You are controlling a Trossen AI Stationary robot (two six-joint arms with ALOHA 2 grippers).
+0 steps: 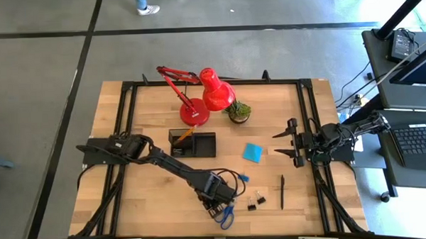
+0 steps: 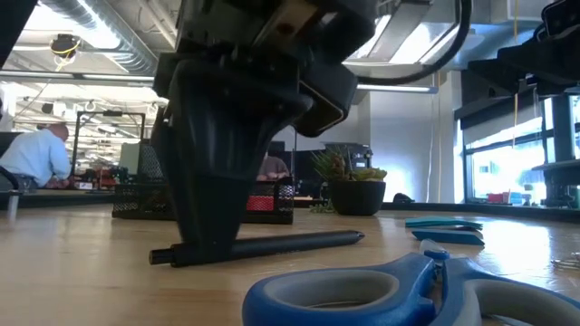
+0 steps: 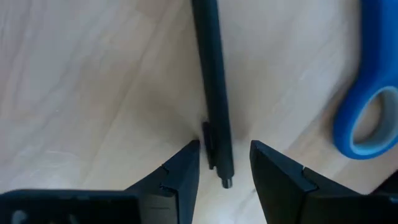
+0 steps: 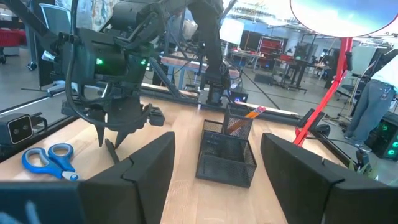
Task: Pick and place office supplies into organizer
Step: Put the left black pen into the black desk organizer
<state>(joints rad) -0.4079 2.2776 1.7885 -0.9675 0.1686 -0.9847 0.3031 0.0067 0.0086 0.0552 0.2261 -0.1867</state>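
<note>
A black pen [image 3: 211,81] lies flat on the table [image 1: 152,200] near its front edge, its clip end sitting between the parted fingers [image 3: 177,174] of the left gripper [image 3: 225,171]. The fingers flank the barrel without pressing it, so the pen is framed but not yet gripped. From table height the gripper [image 2: 213,244] stands right over the pen [image 2: 272,244], its tips down at the wood.

Just beside the pen lie the blue-handled scissors [image 1: 226,217], and a little further along the front edge two binder clips [image 1: 256,202] and a second pen [image 1: 282,191]. A blue note pad [image 1: 253,152] sits mid-table, well apart from the rest.

The organizer [image 1: 192,143] stands toward the back of the table, beside the red lamp [image 1: 201,98] and a potted plant [image 1: 239,111]. Only an orange pencil [image 4: 244,119] shows in its tall slot; the tray section looks bare. By this showing the job is barely begun: one item is stowed, and two pens, scissors, clips and pad are all left out on the wood.

The right gripper [image 1: 293,142] waits at the table's right edge, fingers spread wide and holding nothing, facing the organizer.
</note>
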